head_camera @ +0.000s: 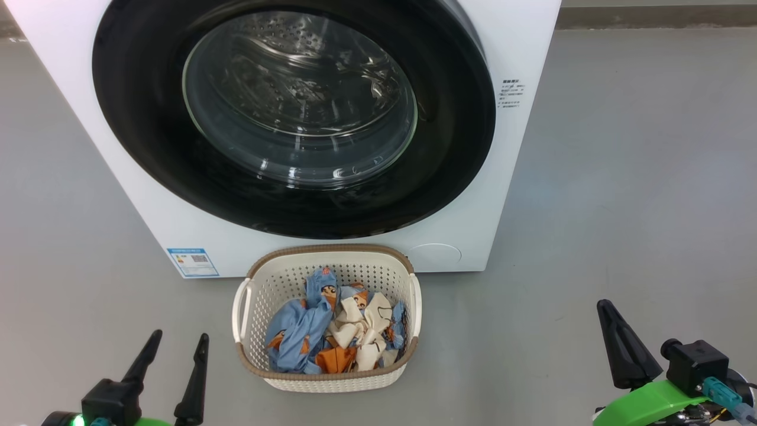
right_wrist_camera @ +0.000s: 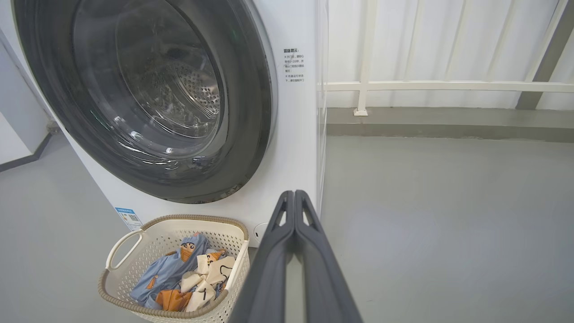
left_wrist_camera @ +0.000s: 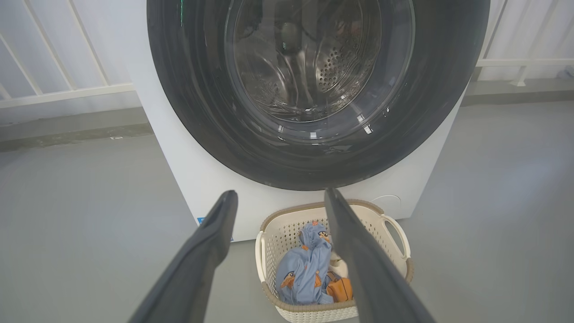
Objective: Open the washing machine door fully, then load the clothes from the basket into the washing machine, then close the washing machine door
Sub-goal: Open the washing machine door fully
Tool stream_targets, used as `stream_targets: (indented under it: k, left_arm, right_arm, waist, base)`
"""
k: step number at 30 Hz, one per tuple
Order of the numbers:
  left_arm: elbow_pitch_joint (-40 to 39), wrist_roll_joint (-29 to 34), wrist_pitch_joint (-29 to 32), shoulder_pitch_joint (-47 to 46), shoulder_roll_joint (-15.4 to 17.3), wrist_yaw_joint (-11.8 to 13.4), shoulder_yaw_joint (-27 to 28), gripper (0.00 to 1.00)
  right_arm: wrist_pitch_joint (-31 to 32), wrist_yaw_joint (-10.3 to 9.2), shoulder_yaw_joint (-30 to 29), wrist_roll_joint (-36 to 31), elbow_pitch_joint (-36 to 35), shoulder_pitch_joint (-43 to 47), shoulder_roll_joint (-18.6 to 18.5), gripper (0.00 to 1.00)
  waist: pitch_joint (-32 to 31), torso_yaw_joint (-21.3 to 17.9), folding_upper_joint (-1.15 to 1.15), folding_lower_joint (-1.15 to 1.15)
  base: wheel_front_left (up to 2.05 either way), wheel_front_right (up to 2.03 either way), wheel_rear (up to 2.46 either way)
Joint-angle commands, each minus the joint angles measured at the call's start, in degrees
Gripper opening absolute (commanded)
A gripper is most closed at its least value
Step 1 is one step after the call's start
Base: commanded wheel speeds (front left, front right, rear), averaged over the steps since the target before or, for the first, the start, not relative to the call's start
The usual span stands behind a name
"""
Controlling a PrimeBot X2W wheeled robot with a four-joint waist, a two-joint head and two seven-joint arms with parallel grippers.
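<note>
Head view first: washing machine (head_camera: 142, 195) straight ahead, its door (head_camera: 148, 148) shut flush against the front. The basket (head_camera: 331, 249) sits on the floor (head_camera: 621, 177) just before it, below the door, with the clothes (head_camera: 307, 334) heaped inside. The left gripper (head_camera: 180, 335) hangs at the lower left and the right gripper (head_camera: 604, 307) at the lower right, both well apart from the basket.

Left wrist view: this gripper's fingers are spread wide with nothing between them. The door looks heavy, stiff and glossy, so likely slippery; no handle is plain to see.

Right wrist view: the fingers are pressed together and hold nothing. The door's rim stands slightly proud of the white front on this side, probably the edge to hook. The clothes look light and limp; pinching a fold should do. Bare floor lies open to the right, up to a railing (right_wrist_camera: 448, 85), though the basket sits close under the door's swing.
</note>
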Motion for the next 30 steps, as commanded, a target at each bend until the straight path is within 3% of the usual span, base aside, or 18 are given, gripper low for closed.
stream_targets:
  k: [1,6,11,22,30]
  left_arm:
    - [-1.7,-0.7,-0.8,-2.4,0.7,-0.1,2.0,1.00]
    - [-1.8,-1.0,-0.8,-2.4,0.8,-0.1,1.8,1.00]
    - [-2.1,-1.2,-0.8,-2.6,0.9,-0.1,1.6,1.00]
    - [-3.0,-1.9,-0.8,-2.6,0.7,-0.1,1.3,1.00]
    - [-4.3,-2.5,-0.8,-3.9,0.9,-0.1,0.7,1.00]
  right_arm:
    - [-0.7,0.52,1.3,0.6,-1.6,-1.7,-0.3,0.00]
    - [-0.7,0.52,-1.1,4.5,-2.1,-1.6,1.2,0.00]
    - [-0.7,0.52,-4.1,13.5,-1.5,-1.8,2.9,0.00]
    - [-0.7,0.52,-10.2,47.3,3.7,-5.6,3.4,0.00]
    - [-0.2,0.52,-12.3,68.5,6.4,-9.2,-1.6,0.00]
  waist:
    - [0.1,0.0,0.00,0.00]
    - [0.4,-0.2,0.00,0.00]
    - [1.1,-0.4,0.00,0.00]
    - [3.3,-1.2,0.00,0.00]
    - [7.5,-1.1,0.00,0.00]
  base:
    - [0.00,0.00,0.00]
    - [0.00,0.00,0.00]
    - [0.00,0.00,0.00]
    - [0.00,0.00,0.00]
    - [0.00,0.00,0.00]
